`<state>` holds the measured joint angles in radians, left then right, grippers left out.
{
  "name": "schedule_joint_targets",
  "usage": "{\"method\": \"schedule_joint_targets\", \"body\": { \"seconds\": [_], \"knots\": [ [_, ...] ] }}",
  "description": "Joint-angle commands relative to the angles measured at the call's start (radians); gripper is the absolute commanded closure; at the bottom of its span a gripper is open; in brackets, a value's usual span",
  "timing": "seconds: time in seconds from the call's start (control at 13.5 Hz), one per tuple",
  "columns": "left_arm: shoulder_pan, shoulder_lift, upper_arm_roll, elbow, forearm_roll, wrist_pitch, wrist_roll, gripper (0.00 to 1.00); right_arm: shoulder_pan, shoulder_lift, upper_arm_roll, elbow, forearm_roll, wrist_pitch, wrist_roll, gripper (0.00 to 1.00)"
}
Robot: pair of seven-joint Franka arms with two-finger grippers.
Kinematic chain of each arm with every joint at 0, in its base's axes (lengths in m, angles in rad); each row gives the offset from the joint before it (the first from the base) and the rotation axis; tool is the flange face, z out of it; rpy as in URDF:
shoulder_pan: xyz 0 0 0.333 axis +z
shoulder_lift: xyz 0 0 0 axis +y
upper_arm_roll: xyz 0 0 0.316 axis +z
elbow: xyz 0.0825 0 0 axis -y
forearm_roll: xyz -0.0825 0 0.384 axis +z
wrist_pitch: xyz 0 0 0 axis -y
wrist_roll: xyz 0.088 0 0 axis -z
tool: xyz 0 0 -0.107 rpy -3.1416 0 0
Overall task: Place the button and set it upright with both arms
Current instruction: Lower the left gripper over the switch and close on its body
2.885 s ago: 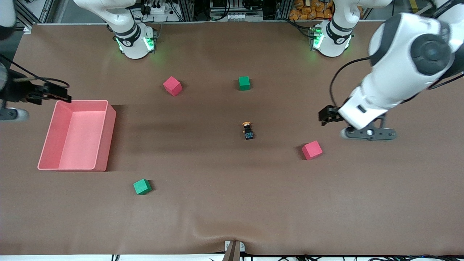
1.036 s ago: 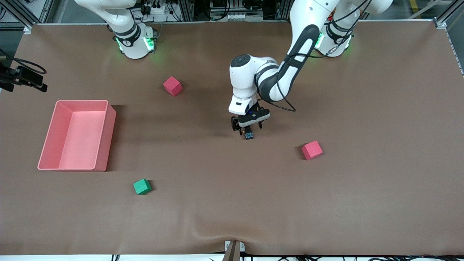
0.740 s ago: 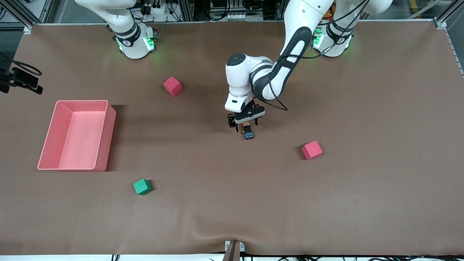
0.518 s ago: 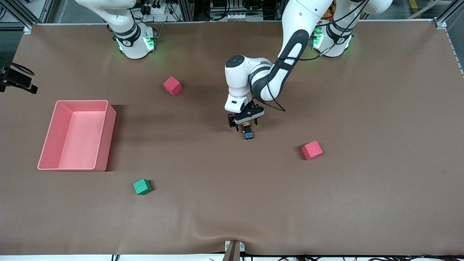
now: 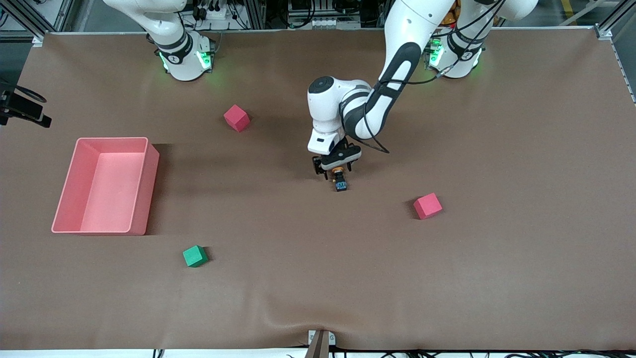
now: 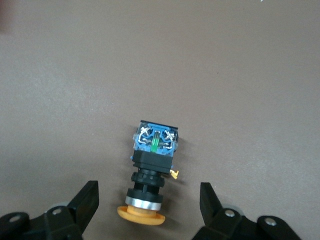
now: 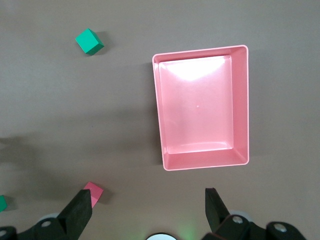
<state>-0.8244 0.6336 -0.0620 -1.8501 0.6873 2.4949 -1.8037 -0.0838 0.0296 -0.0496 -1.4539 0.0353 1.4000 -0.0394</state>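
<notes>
The button lay on its side mid-surface between the parted fingers of the left end effector. The right end effector waited open, high above the pink bin.

A brown mat is covering the whole surface, wrinkling slightly at its near edge, where a small metal bracket is sitting. Soft shadows are lying across the middle of the mat. Along the far edge, aluminium framing and tangled cables are showing, with some orange packets stacked among them. Green light is glowing on the mat there.
</notes>
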Motion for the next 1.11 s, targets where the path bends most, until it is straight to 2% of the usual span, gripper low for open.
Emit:
{"method": "schedule_joint_targets", "body": {
  "seconds": [0.0,0.15,0.52,0.74,1.04],
  "knots": [
    [-0.010,0.009,0.008,0.006,0.034,0.015,-0.057,0.10,-0.025,-0.010,0.007,0.007,0.014,-0.010,0.006,0.00],
    [-0.010,0.009,0.008,0.000,0.034,0.015,-0.062,0.14,-0.057,-0.013,0.008,0.010,0.020,-0.009,-0.002,0.00],
    [-0.012,0.009,0.008,-0.006,0.034,0.013,-0.068,0.23,-0.051,-0.004,0.016,0.012,0.029,0.028,-0.001,0.00],
    [-0.013,0.008,0.008,-0.005,0.034,0.013,-0.069,0.36,-0.047,0.000,0.016,0.012,0.028,0.021,-0.001,0.00],
    [-0.018,0.009,0.008,-0.004,0.034,0.012,-0.075,0.37,-0.048,0.000,0.016,0.013,0.025,0.028,-0.002,0.00]
  ]
}}
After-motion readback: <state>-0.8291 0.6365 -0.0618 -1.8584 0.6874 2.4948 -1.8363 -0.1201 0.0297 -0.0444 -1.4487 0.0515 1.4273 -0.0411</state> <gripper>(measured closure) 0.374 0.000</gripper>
